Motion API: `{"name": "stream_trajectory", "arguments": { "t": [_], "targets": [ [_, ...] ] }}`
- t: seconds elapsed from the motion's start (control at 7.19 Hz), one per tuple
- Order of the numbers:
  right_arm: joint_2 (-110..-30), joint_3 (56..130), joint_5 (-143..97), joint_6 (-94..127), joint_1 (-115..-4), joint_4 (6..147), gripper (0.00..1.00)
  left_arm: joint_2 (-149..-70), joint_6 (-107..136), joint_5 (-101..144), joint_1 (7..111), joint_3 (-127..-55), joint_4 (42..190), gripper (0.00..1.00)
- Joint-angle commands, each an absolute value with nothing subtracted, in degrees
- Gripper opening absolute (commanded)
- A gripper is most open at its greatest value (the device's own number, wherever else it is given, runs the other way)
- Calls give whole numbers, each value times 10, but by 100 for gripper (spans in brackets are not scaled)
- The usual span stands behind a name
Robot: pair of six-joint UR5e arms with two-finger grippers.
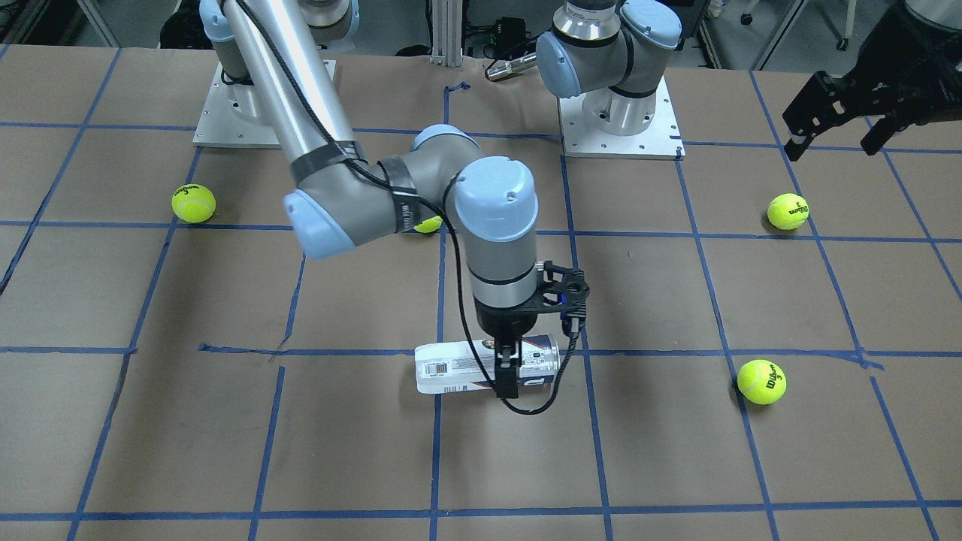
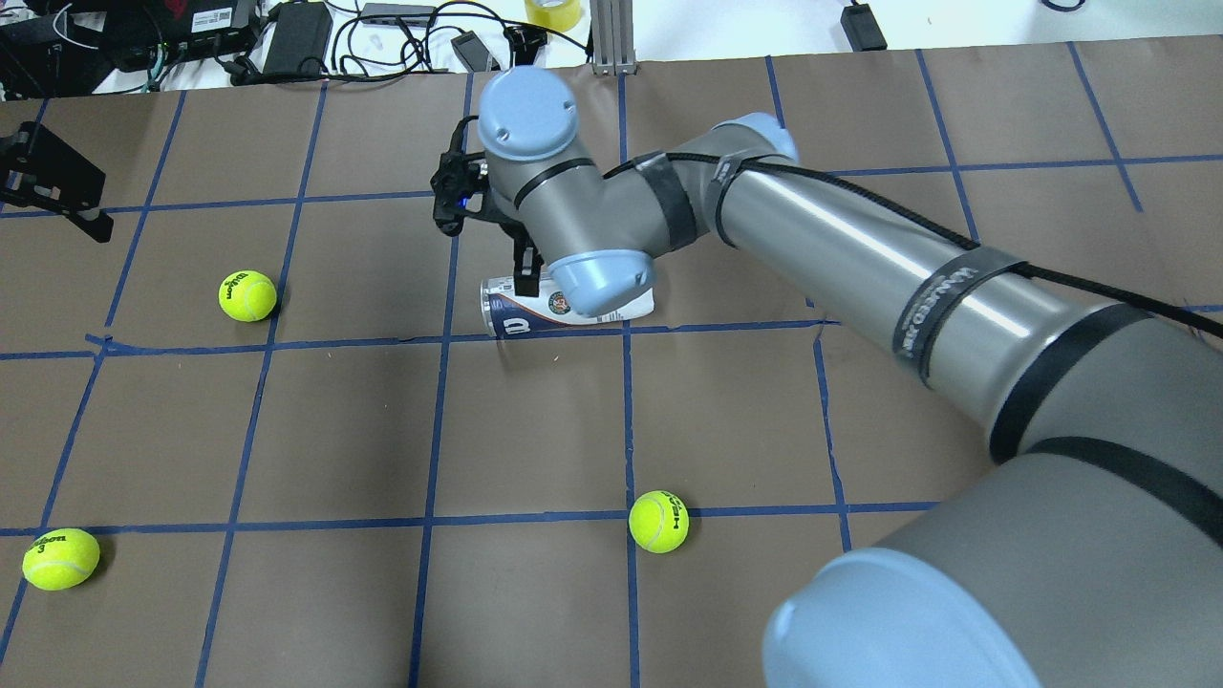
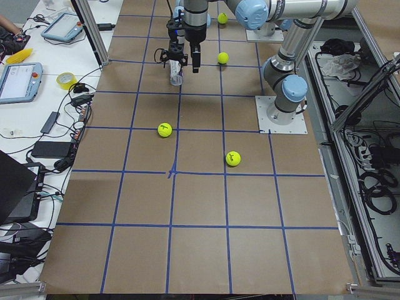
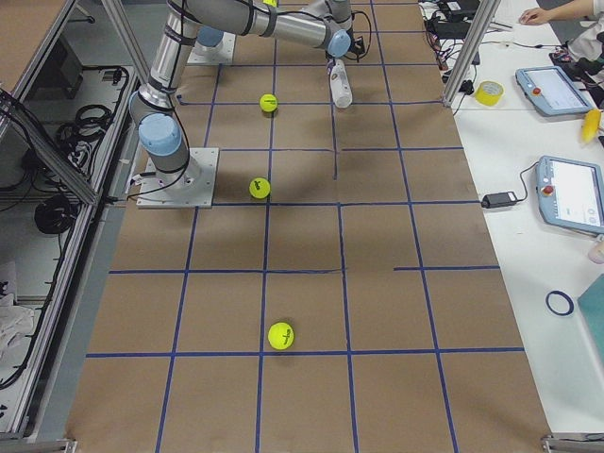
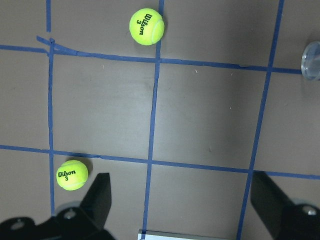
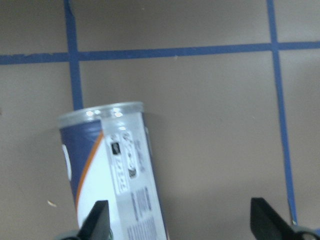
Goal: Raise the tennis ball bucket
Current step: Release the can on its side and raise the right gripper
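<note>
The tennis ball bucket [image 1: 458, 370] is a clear tube with a white and navy label. It lies on its side on the brown table near a blue tape line, and also shows in the overhead view [image 2: 573, 311]. My right gripper [image 1: 509, 368] is above the tube. One finger [image 1: 507, 379] crosses its near side and the other is hidden. In the right wrist view the tube [image 6: 115, 170] lies by the left finger [image 6: 95, 220], and the jaws stand wide apart. My left gripper [image 2: 57, 186] is open and empty, raised far off to the side.
Yellow-green tennis balls lie loose on the table: one [image 2: 247, 295] left of the tube, one [image 2: 658, 521] nearer the robot, one [image 2: 60, 558] at the near left. Both arm bases [image 1: 618, 120] stand at the table's robot side. Cables and devices [image 2: 287, 29] line the far edge.
</note>
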State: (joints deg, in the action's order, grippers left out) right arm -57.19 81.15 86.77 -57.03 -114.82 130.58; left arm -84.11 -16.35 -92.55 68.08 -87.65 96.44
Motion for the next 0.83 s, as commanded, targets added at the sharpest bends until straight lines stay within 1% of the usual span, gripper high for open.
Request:
{"name": "stream_trajectory", "arguments": {
  "t": [0.0,0.14,0.28,0.42,0.56,0.7],
  "targets": [
    [-661,814,820,-522,-1041,1209,100,-845,-163,-914,684,-877,970,100],
    [-701,816,801,-485,-1000,1164,100,-854,-157,-891,686,-889,962,100],
    [-736,816,804,-482,-968,1116,100,-866,-151,-800,686,-916,935,100],
    [-763,816,805,-443,-935,1074,100,-875,-136,-760,687,-944,899,100],
    [-798,816,806,-404,-925,1032,100,-891,-134,-740,690,-971,870,100],
    [-840,821,807,-374,-927,990,100,-913,-135,-669,697,-1000,828,100]
  ]
}}
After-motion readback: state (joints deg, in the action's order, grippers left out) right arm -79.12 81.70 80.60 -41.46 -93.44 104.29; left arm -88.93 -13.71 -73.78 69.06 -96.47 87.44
